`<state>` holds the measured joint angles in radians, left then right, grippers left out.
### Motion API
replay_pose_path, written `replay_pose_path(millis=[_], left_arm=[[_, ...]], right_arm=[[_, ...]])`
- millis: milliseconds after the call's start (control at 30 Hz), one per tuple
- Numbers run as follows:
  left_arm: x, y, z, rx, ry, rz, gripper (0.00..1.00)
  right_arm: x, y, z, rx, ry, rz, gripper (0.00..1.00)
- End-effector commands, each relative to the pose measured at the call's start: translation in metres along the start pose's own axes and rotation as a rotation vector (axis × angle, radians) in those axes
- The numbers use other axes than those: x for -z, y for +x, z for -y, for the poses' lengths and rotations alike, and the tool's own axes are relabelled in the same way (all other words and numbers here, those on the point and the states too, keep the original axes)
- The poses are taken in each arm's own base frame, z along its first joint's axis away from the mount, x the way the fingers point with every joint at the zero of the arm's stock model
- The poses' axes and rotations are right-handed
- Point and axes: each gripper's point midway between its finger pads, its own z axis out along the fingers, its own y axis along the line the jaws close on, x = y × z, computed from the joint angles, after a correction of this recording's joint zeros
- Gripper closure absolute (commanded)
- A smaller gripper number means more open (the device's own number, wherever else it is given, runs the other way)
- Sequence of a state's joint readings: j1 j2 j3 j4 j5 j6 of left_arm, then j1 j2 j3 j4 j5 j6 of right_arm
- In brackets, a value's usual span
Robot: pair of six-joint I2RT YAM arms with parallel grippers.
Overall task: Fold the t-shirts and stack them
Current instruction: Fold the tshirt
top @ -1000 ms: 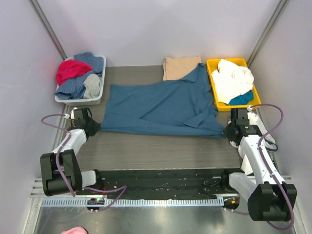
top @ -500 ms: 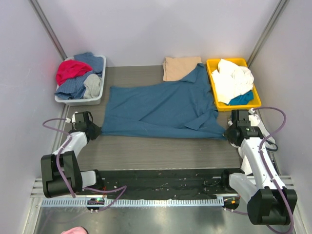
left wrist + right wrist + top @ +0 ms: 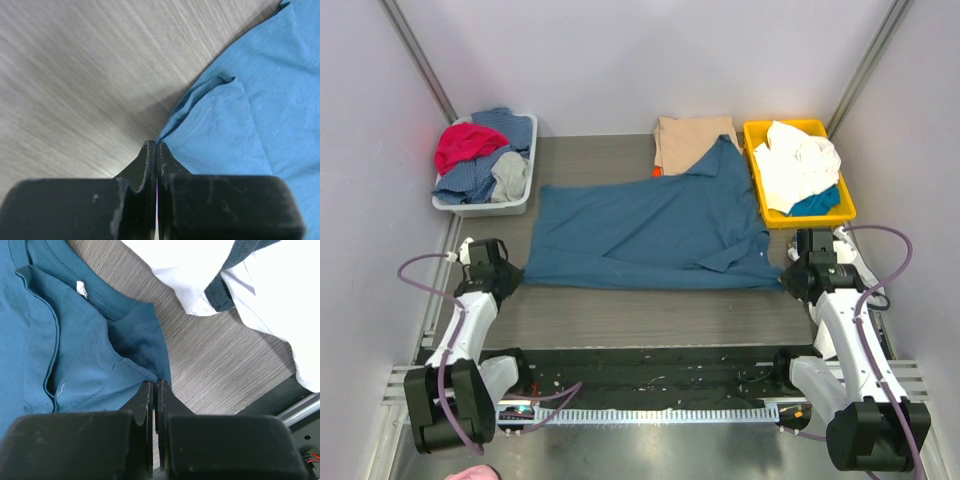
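The dark teal-blue t-shirt (image 3: 650,225) is lying spread flat and lightly wrinkled, stretching from the left gripper (image 3: 518,278) to the right gripper (image 3: 786,279), each pinching a near corner. The folded tan-beige t-shirt (image 3: 692,140) is resting well beyond both, partly under its far corner.

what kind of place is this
Probably a robot lab cell for laundry folding: two arms bolted to a walled table, a teal t-shirt spread out, grey bin and yellow bin of crumpled clothes.

My left arm (image 3: 465,322) and right arm (image 3: 848,325) show me white links, black joints, looped purple cables (image 3: 404,268), matte black left claw (image 3: 156,150) and right claw (image 3: 155,386).
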<state>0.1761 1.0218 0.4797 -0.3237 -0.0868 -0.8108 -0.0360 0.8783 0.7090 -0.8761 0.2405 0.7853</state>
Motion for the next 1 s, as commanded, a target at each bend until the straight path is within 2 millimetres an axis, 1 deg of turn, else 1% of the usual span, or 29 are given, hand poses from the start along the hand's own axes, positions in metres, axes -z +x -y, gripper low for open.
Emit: replay_pose_path(millis=[0,100,133,200,233,267,300,333,367,433,467,533,567,600,633,667,700,733,800,833,900,933,967], left_arm=[[0.005,0.004,-0.021,0.009,-0.073,0.014,1.00],[0.007,0.010,-0.023,0.025,-0.070,0.003,0.97],[0.007,0.013,-0.024,0.032,-0.071,-0.005,0.94],[0.010,0.016,-0.025,0.040,-0.068,-0.013,0.73],[0.013,0.013,-0.022,0.043,-0.060,-0.007,0.62],[0.018,0.013,-0.023,0.045,-0.057,-0.003,0.35],[0.021,0.010,-0.022,0.047,-0.056,0.008,0.23],[0.026,0.004,-0.018,0.052,-0.044,0.027,0.12],[0.031,0.003,-0.018,0.054,-0.043,0.030,0.01],[0.046,-0.014,-0.006,0.063,0.005,0.094,0.00],[0.052,-0.019,-0.003,0.060,0.018,0.114,0.00],[0.067,-0.036,0.008,0.059,0.062,0.172,0.00],[0.070,-0.040,0.011,0.051,0.074,0.181,0.00],[0.075,-0.046,0.018,0.025,0.094,0.193,0.00],[0.076,-0.046,0.023,0.014,0.114,0.182,0.00],[0.077,-0.047,0.024,0.009,0.118,0.184,0.00],[0.076,-0.047,0.026,0.000,0.123,0.180,0.00],[0.075,-0.047,0.027,-0.004,0.125,0.174,0.00],[0.072,-0.044,0.026,-0.006,0.124,0.161,0.00],[0.071,-0.042,0.027,-0.007,0.131,0.154,0.00],[0.070,-0.040,0.027,-0.009,0.134,0.147,0.00],[0.070,-0.040,0.028,-0.008,0.139,0.146,0.00],[0.069,-0.039,0.028,-0.009,0.139,0.146,0.00]], right_arm=[[0.011,-0.010,0.000,-0.027,-0.005,0.034,0.99],[0.013,-0.007,-0.001,-0.028,-0.017,0.022,0.91],[0.013,-0.007,-0.001,-0.030,-0.021,0.021,0.82],[0.016,-0.006,-0.003,-0.039,-0.035,0.016,0.71],[0.016,-0.006,-0.004,-0.046,-0.039,0.018,0.58],[0.018,-0.008,-0.004,-0.053,-0.042,0.027,0.49],[0.019,-0.010,-0.005,-0.055,-0.043,0.036,0.41],[0.021,-0.014,-0.005,-0.054,-0.045,0.048,0.28],[0.025,-0.020,-0.008,-0.055,-0.052,0.071,0.24],[0.029,-0.031,-0.007,-0.046,-0.041,0.110,0.19],[0.033,-0.039,-0.013,-0.027,-0.061,0.137,0.18],[0.033,-0.044,-0.027,0.006,-0.116,0.135,0.18],[0.034,-0.050,-0.036,0.036,-0.150,0.145,0.17],[0.031,-0.048,-0.045,0.061,-0.183,0.124,0.17],[0.024,-0.041,-0.055,0.081,-0.213,0.072,0.18],[0.021,-0.039,-0.064,0.102,-0.243,0.053,0.18],[0.018,-0.036,-0.071,0.116,-0.274,0.031,0.20],[0.012,-0.025,-0.085,0.135,-0.332,-0.027,0.21],[0.008,-0.014,-0.097,0.164,-0.386,-0.069,0.21],[0.005,-0.003,-0.107,0.179,-0.437,-0.114,0.21],[0.002,0.005,-0.114,0.177,-0.470,-0.147,0.21],[0.004,0.018,-0.122,0.208,-0.506,-0.165,0.22],[0.004,0.022,-0.125,0.219,-0.518,-0.169,0.22]])
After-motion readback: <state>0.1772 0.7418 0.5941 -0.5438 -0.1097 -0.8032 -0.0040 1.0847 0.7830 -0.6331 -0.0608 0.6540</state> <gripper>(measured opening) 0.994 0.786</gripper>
